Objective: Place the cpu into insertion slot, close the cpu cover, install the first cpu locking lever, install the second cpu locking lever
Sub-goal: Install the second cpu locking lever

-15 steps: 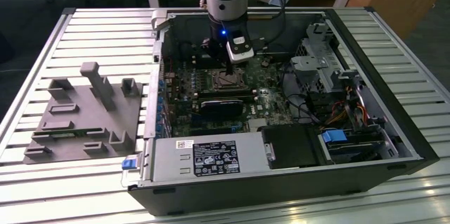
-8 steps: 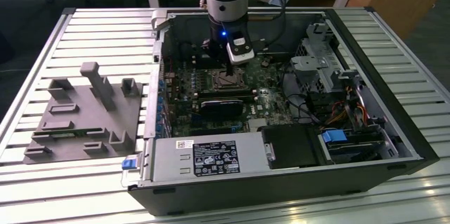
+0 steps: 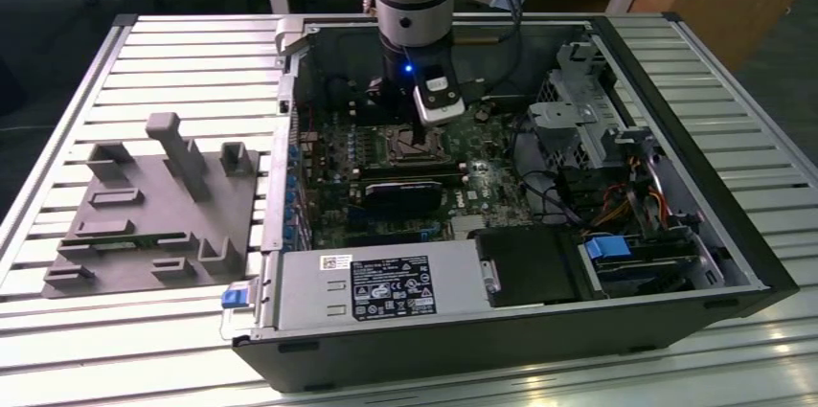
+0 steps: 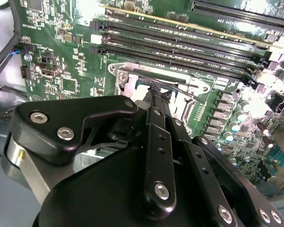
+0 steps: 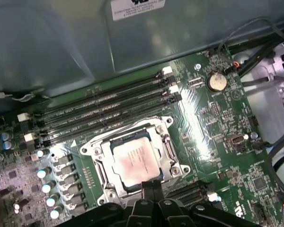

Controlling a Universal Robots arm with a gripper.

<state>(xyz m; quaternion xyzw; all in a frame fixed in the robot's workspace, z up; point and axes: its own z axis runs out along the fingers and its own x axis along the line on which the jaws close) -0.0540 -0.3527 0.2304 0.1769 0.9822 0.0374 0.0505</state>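
Claw (image 4: pixel 157 94) sits low inside the open PC case (image 3: pixel 715 187), fingers pressed together w/ nothing between them, tips right at the edge of the socket (image 5: pixel 137 163) on the green board (image 5: pixel 217 137). Just under the tips the chip (image 5: pixel 135 163), flat square w/ dull silver-grey top, lies in the socket, shiny thin metal cover (image 5: pixel 168 151) framing it, a thin wire lever (image 4: pixel 180 90) beside the tips. Beyond the socket from the claw run long narrow black memory slots (image 5: pixel 109 111); further off, loose cables (image 5: pixel 270 42) and a round coin battery (image 5: pixel 216 81).
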